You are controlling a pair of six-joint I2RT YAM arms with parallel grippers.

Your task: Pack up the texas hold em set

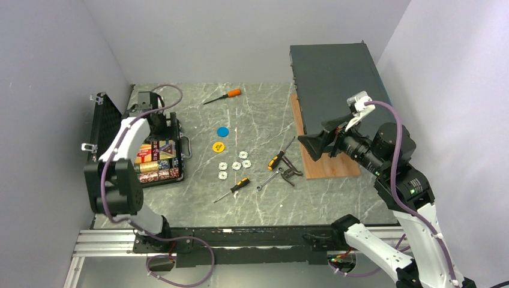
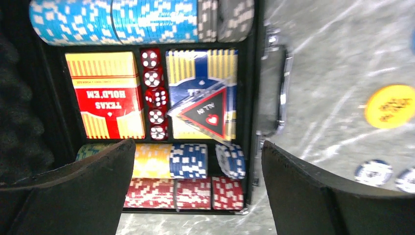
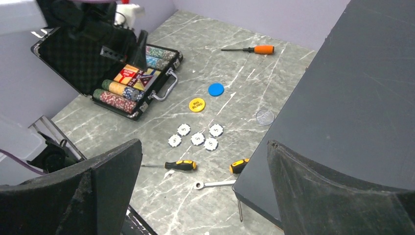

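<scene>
- Top external view: observed small black hard case (image 1: 179, 162) lying open at the left of the grey marbled surface (image 1: 198, 198), egg-crate foam lid (image 1: 107, 126) standing up toward the left wall.
- Left wrist view: found left gripper (image 2: 198, 144) spread wide above the case, grasping nothing.
- Recorded inside the case: rows of multicoloured poker chips (image 2: 188, 160), red card deck (image 2: 107, 95), blue card deck (image 2: 200, 63), column of red dice (image 2: 155, 98), triangular "ALL IN" plaque (image 2: 208, 115) lying tilted over the blue deck.
- Located outside the case, on the surface to its right: round blue disc (image 1: 222, 131), round yellow disc (image 1: 218, 146), five white chips (image 1: 235, 165) clustered nearby.
- Right wrist view: found right gripper (image 3: 203, 144) released and empty, raised near large dark flat box (image 3: 352, 88).
</scene>
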